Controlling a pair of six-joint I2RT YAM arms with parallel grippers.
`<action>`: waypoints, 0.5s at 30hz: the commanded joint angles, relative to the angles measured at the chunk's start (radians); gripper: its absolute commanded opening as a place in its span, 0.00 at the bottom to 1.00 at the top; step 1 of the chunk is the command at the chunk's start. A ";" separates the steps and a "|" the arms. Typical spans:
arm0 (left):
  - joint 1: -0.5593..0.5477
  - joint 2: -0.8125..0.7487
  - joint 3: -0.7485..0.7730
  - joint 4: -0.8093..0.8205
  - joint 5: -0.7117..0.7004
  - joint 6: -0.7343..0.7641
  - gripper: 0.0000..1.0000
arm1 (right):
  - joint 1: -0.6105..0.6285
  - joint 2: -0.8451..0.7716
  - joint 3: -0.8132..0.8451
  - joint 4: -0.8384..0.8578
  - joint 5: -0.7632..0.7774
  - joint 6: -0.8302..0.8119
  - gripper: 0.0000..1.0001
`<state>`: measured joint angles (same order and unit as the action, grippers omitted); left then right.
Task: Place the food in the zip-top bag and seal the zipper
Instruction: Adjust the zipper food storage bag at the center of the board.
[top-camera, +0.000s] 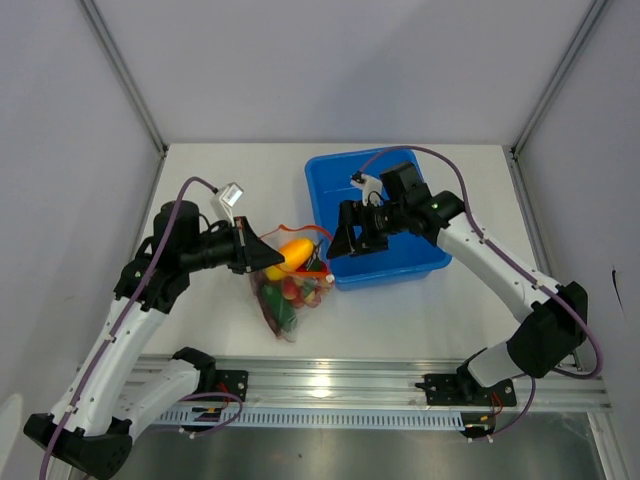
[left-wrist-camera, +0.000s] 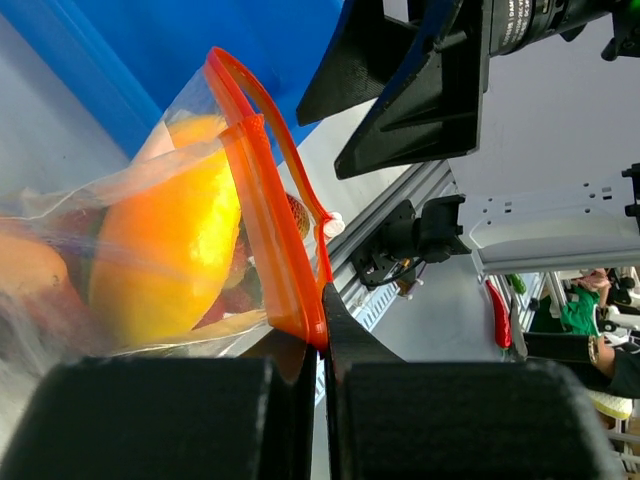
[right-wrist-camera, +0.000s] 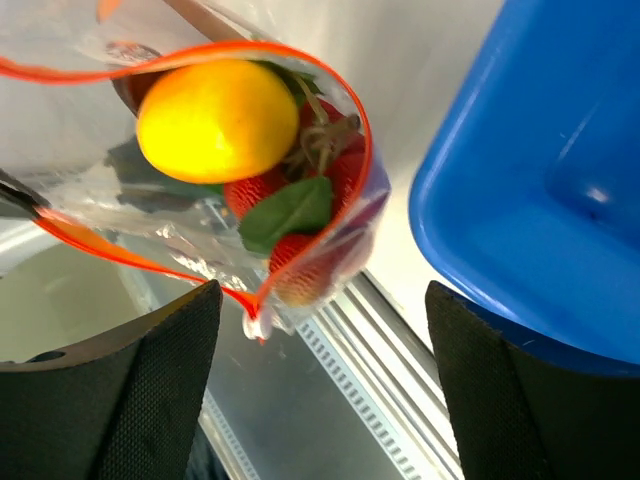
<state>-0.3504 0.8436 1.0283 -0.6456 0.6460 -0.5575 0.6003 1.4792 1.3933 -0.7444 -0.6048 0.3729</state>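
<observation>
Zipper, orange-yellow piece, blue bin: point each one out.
zipper (left-wrist-camera: 272, 240), left wrist view, middle of the wide strip.
orange-yellow piece (right-wrist-camera: 217, 120), right wrist view, its centre.
blue bin (top-camera: 400, 272), top external view, near wall.

My overhead camera looks down from behind the near edge over the whole white tabletop (top-camera: 230, 170). The left wrist camera faces the right edge and the right one looks downward. Both sit very close to the clear crinkly plastic pouch with an orange-red strip (right-wrist-camera: 200, 150). All three views share it and the blue plastic bin (top-camera: 400, 272).
</observation>
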 joint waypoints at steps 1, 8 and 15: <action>0.008 -0.015 0.024 0.069 0.052 0.002 0.01 | 0.016 0.015 0.021 0.097 -0.046 0.072 0.83; 0.007 -0.034 0.018 0.081 0.086 -0.016 0.01 | 0.047 0.081 0.029 0.091 0.016 0.090 0.68; 0.007 -0.049 0.018 0.063 0.081 -0.007 0.01 | 0.065 0.142 0.062 0.117 0.016 0.109 0.23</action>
<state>-0.3504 0.8238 1.0283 -0.6456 0.6868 -0.5587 0.6537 1.6115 1.3991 -0.6605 -0.5911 0.4660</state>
